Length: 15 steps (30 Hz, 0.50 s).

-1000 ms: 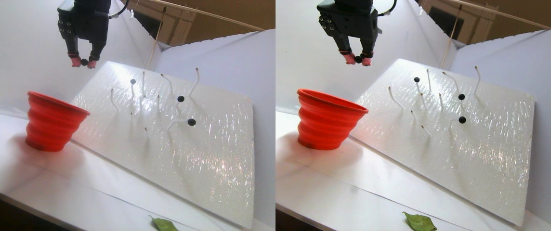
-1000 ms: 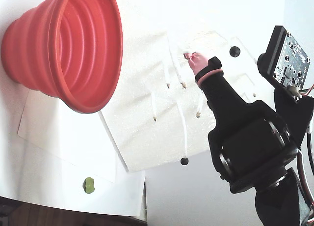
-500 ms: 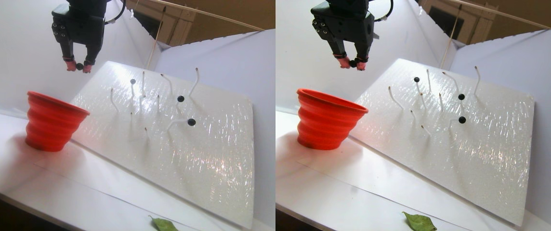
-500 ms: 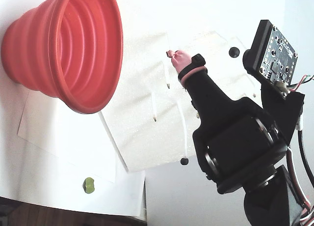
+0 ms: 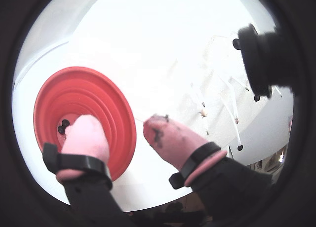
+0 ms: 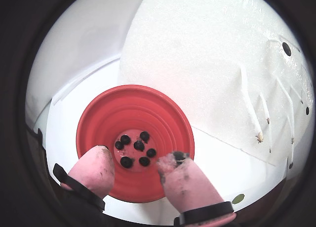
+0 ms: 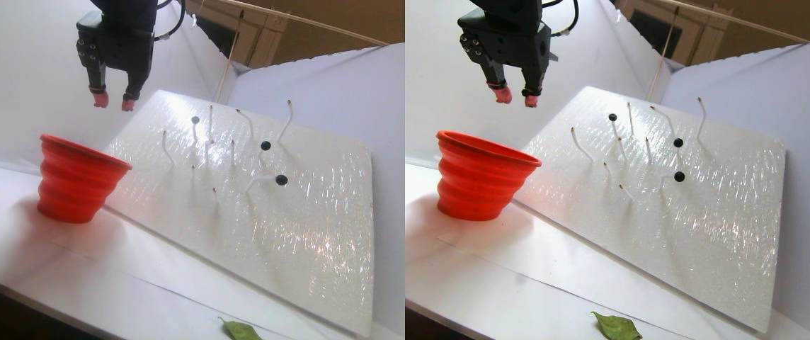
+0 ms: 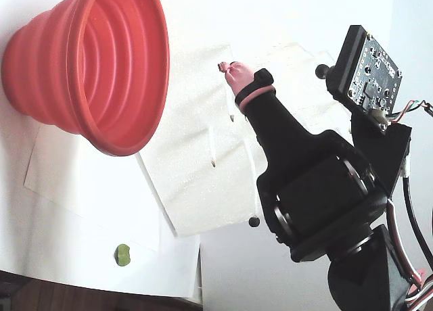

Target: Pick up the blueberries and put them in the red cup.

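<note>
Hand (image 7: 111,101) is above the red cup (image 7: 79,178), pink fingertips (image 6: 96,168) spread apart, nothing between them. Red cup stands upright on the white worktop (image 7: 37,262), just beside the tilted white board (image 7: 292,227). Seven blueberries (image 6: 139,145) lie in the cup's bottom in a wrist view. Three more sit on stalks on the board. Green leaf (image 7: 241,330) lies at the worktop's front edge.
</note>
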Each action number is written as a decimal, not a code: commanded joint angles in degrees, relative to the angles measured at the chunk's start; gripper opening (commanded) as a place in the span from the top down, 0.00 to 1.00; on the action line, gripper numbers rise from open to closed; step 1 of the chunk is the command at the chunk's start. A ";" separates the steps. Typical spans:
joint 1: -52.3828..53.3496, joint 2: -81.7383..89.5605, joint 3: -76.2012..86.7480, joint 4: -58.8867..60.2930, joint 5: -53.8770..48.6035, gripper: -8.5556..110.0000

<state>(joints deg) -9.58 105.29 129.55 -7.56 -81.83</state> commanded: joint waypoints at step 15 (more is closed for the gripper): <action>4.83 6.50 0.35 -0.18 -3.43 0.79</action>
<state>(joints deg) -7.73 105.29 130.96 -7.56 -84.81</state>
